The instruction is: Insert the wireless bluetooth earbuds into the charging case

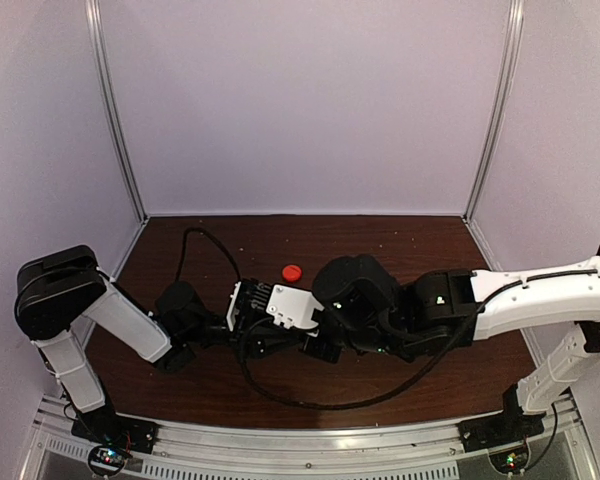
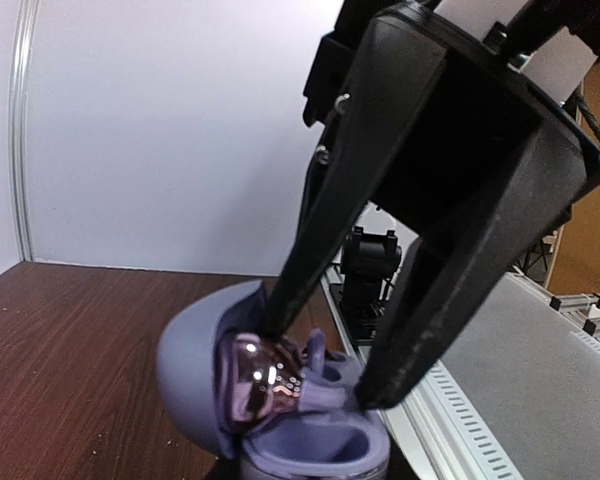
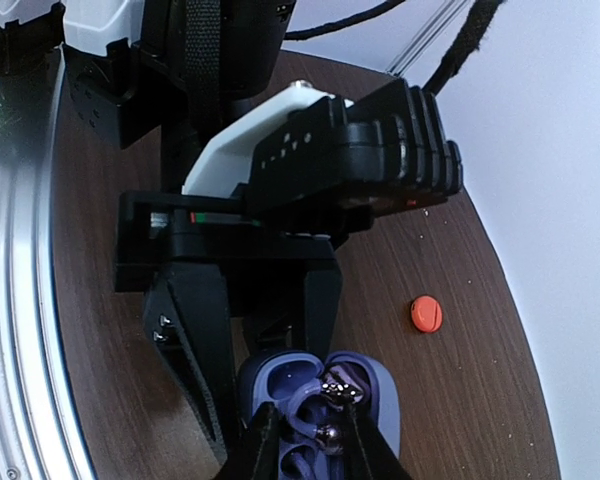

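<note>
Saw charging case (image 2: 195,372): lavender, rounded, lid swung open and standing up at one side, cavity facing up, over dark tabletop (image 2: 70,340). Earbud (image 2: 262,385): glossy pink-purple, mirror-bright, sat in case close under lid. From my right wrist, second shiny earbud (image 3: 326,436) showed beside it in wells.

A dark brown wooden table (image 1: 410,250) is bounded by pale panels (image 1: 300,100) on three sides and by a metal rail (image 1: 310,442) at its near edge. A small red disc (image 1: 292,272) is seen lying near its middle, and a black cable (image 1: 330,406) is looped across its near part. Whether the case (image 3: 378,392) is rested on it cannot be told.
</note>
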{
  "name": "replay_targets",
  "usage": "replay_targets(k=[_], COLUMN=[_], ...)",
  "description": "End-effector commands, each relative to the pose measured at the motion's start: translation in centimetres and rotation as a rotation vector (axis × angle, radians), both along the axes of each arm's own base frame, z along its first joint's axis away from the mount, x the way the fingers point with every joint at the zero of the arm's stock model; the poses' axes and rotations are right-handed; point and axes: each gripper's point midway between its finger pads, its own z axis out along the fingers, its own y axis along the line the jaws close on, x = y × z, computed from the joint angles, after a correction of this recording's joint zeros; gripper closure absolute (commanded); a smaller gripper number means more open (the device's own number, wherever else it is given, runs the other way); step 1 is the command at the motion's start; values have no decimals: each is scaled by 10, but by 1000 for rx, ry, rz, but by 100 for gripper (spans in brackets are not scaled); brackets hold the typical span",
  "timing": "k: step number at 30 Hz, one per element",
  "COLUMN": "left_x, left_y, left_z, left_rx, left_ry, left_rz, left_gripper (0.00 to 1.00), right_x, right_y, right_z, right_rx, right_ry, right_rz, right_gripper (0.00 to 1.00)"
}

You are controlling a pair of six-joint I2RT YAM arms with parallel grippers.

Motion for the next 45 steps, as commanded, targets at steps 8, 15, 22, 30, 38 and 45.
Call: replay_targets(k=[8,15,22,30,38,45], left_x=[-2,-2,-2,-1,-2,-4], left_y=[2,2,2,1,3,1], left_z=[21,22,22,23,26,27], left_rx=[-82,-85,-85,-89,-103,-107], left_ry=[-73,-74,-73,-73,-67,-70], left_rz=[-5,-6,-8,1,-5,-26], left_gripper=[100,100,100,100,100,100], right_x=[-12,-22,-26,-16,-16,-14], right_y=[4,3,-4,-10,-17,-17], right_z=[-2,-1,2,16,17,14], right_rx=[-5,-2,-6,56,61,60], right_ry=[43,64,63,24,9,-8], right_rz=[66,120,141,79,82,84], right_gripper=[65,74,74,67,60,54])
